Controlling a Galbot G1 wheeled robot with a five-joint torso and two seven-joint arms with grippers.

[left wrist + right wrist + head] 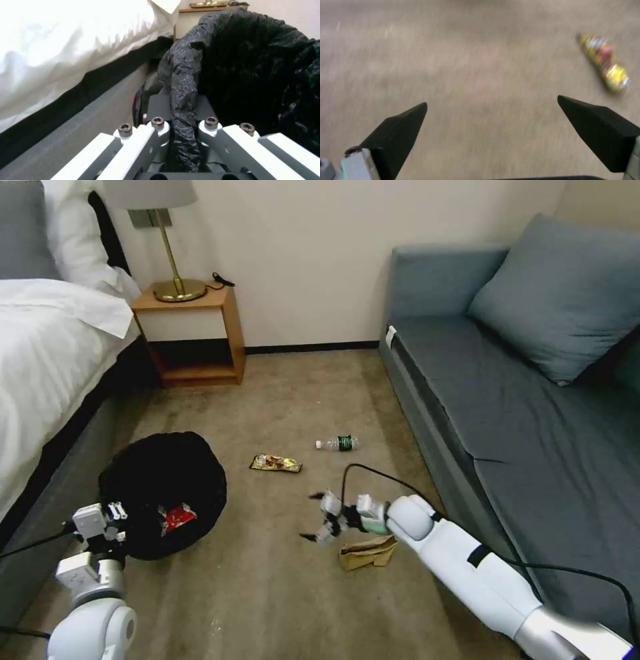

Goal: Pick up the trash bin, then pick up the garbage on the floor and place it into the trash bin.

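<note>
Left end effector point(181, 140): nearest the head camera, low at the robot's left; clamped on the bag-lined rim of the trash bin point(163, 493), black plastic pinched between its fingers in the left wrist view.
Trash bin: just beside the bed point(47, 353), mouth tilted toward the open carpet; a red-and-white wrapper point(177, 517) already lying inside.
Right end effector point(320, 517): low over the carpet, fingers spread wide, holding nothing; black fingertips point(400, 130) framing bare floor in the right wrist view.
Brown paper bag point(368, 552): crumpled, on the floor just beside and under the right wrist.
Snack wrapper point(275, 463): flat on the carpet, between bin and bottle.
Bottle point(338, 443): clear, green label, lying on its side, farther off toward the sofa point(507, 380).
Progress: judged one piece binned, three left on the floor.
Risk, bin: thin plastic liner likely to slip or tear in the clamp, tipping the bin and spilling the wrapper.
Risk, pickup: flat wrapper hard to pinch off carpet pile; bottle prone to rolling if nudged; paper bag easily crushed or pushed aside by the wrist.
Surface: short tan carpet point(280, 593), streaked.
Room: wooden nightstand point(190, 333) with a brass lamp point(167, 240) against a pale wall.
</note>
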